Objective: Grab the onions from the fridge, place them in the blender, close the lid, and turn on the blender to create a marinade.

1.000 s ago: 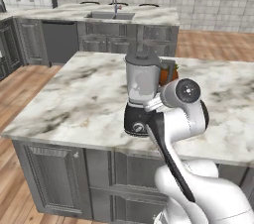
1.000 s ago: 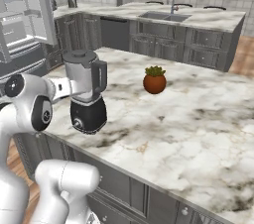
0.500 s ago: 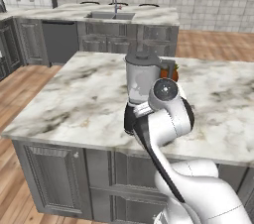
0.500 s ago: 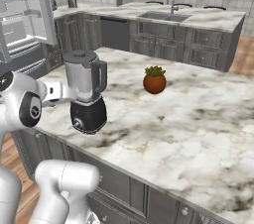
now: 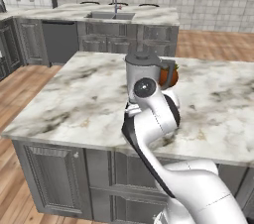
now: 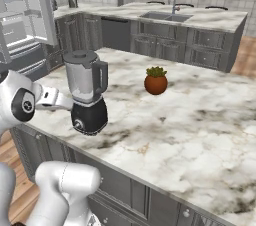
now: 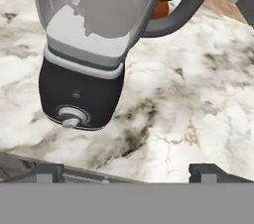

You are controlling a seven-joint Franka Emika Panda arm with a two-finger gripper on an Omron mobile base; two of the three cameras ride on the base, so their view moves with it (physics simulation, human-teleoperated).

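Note:
The blender [image 6: 88, 92] stands near the front left corner of the marble island [image 6: 190, 120]. Its dark lid [image 6: 80, 56] sits on the translucent jug [image 5: 141, 72]. In the hand view the black base with its silver dial [image 7: 72, 116] faces me at close range. My gripper [image 7: 126, 172] is open, with both fingertips [image 7: 47, 171] low and short of the base and nothing between them. My wrist [image 6: 55, 99] reaches toward the blender from its left. The fridge [image 6: 22, 20] stands at the far left with its door open. The onions are hidden from view.
A small potted plant [image 6: 156, 81] sits on the island behind and to the right of the blender. A back counter with a sink and faucet [image 6: 172, 12] runs along the tiled wall. The island's front edge [image 7: 89, 171] lies just below the fingertips.
My arm has swung left and now covers the blender's base in the left base view. The blender and plant have not moved. The gripper stays open.

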